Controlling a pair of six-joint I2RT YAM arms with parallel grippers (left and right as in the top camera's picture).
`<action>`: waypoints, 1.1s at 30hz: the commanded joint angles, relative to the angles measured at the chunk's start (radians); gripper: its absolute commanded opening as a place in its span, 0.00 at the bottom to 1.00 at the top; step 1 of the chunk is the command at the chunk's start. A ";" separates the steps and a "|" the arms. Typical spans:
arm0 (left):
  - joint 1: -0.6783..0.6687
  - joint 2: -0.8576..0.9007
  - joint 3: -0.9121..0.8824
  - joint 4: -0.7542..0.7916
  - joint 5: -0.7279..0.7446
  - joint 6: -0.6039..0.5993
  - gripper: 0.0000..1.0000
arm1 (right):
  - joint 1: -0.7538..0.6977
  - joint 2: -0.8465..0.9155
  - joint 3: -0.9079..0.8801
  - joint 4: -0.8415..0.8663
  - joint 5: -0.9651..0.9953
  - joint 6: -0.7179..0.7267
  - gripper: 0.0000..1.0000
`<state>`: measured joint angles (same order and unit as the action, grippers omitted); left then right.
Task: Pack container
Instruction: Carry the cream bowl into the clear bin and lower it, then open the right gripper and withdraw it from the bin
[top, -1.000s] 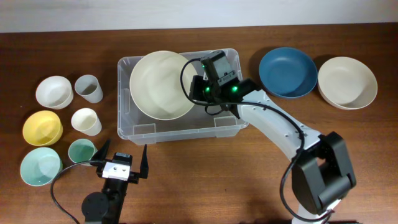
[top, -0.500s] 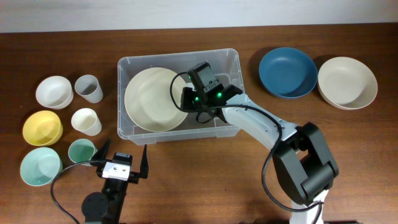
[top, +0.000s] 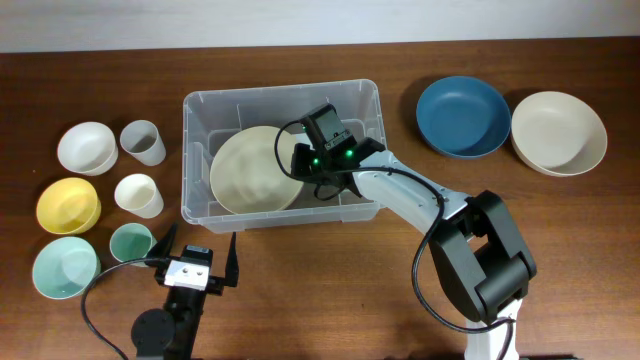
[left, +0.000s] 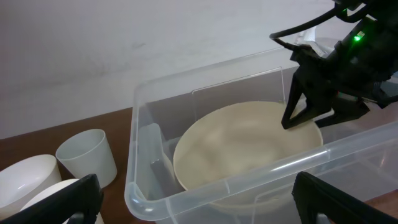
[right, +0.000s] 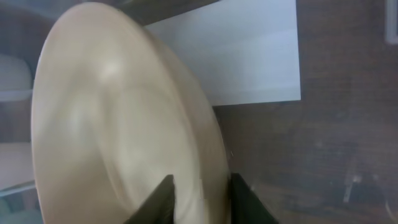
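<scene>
- At the table's middle, the container is set, with a cream bowl tilted inside.
- The bowl's right rim is being released by the right gripper.
- The left gripper is held wide and empty at the near edge.

I am looking down on a dark brown wooden table, its fine grain running left to right across my overhead view. A narrow strip of pale, off-white wall runs along the top of that view and meets the table's far edge. From the left wrist camera, the wall fills the upper half of the view, plain and matte with a few faint marks. A band of brown tabletop shows below it. The light is soft and even, and the shadows are faint.
</scene>
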<state>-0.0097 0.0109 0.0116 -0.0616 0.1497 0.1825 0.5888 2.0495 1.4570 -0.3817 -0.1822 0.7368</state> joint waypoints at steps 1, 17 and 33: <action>0.006 -0.006 -0.003 -0.006 0.000 -0.009 1.00 | 0.003 0.010 0.027 0.000 -0.009 0.005 0.30; 0.006 -0.006 -0.003 -0.006 0.000 -0.009 1.00 | 0.002 0.010 0.027 -0.011 -0.053 0.001 0.11; 0.006 -0.006 -0.003 -0.006 0.000 -0.009 1.00 | -0.140 -0.130 0.030 -0.150 0.060 -0.136 0.71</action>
<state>-0.0097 0.0109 0.0116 -0.0616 0.1497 0.1822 0.4992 2.0232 1.4609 -0.5034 -0.2024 0.6315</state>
